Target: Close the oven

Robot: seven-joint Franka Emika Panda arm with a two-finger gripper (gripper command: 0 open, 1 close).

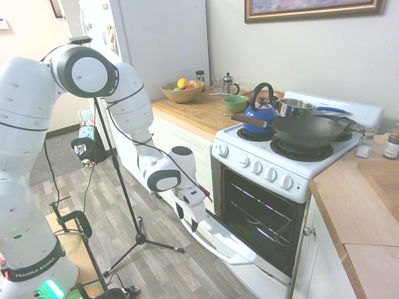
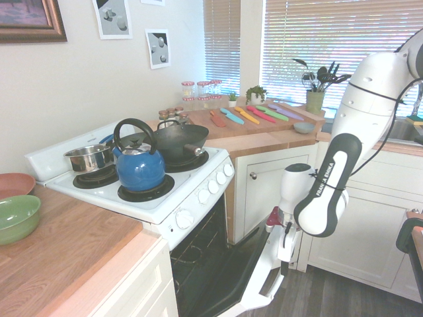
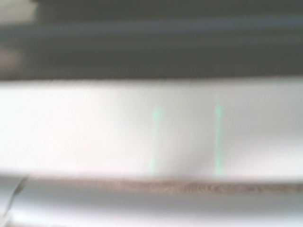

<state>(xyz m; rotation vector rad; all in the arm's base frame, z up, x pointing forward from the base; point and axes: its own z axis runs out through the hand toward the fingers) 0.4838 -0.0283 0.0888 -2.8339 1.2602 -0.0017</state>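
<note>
Evidently, stiff oven door [image 1: 234, 240] hangs open below the jaws [image 1: 192, 218].

Likely weighty; push its bar handle [image 1: 209, 244] midway; jaws fully open.

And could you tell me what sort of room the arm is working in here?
It looks like a kitchen: there is a white range with its oven door hanging open, a blue kettle and a wok on its burners, and wooden counters alongside.

Your white, black-banded Franka arm [image 1: 132, 103] arches up and over, then bends down, its two-finger gripper [image 1: 191, 210] pointing downward.
</note>
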